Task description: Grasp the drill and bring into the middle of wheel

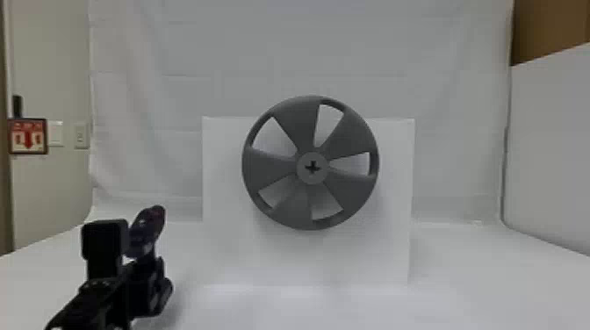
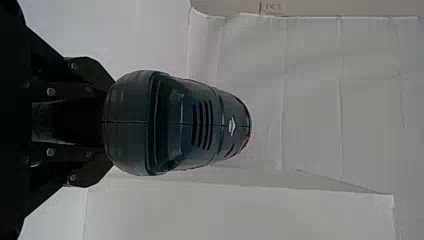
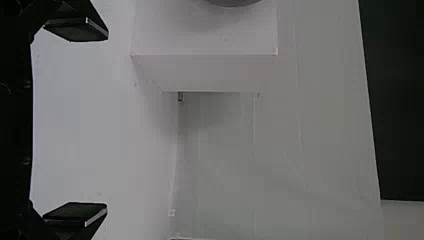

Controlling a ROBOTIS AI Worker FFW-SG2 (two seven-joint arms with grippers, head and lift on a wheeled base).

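Since things are being listed left to right, a red-and-white sign (image 1: 28,136) can be spotted first, hung on the wall with some switch plates (image 1: 80,136) just beside it. Next up, low on the left side of the head view, the drill (image 1: 147,230) is being held by the left gripper (image 1: 147,270), pretty much narrowed down around it. In the left wrist view the two fingers are set on either side, and the drill's rounded back end and vent slots can be seen; exactly where it's pinched can't be told, since that bit is hidden.

Well apart from the drill, in the middle, the gray wheel (image 1: 285,118) is mounted upright on the front of a white box (image 1: 228,254), with a cross-shaped slot at its hub. The drill is placed lower than that hub and off to the left. A white cloth (image 1: 184,48) is hung behind everything. Over on the right, a brown panel (image 1: 548,28) can be seen up high. As for the right gripper (image 3: 107,121), its fingers are spread wide in the right wrist view.
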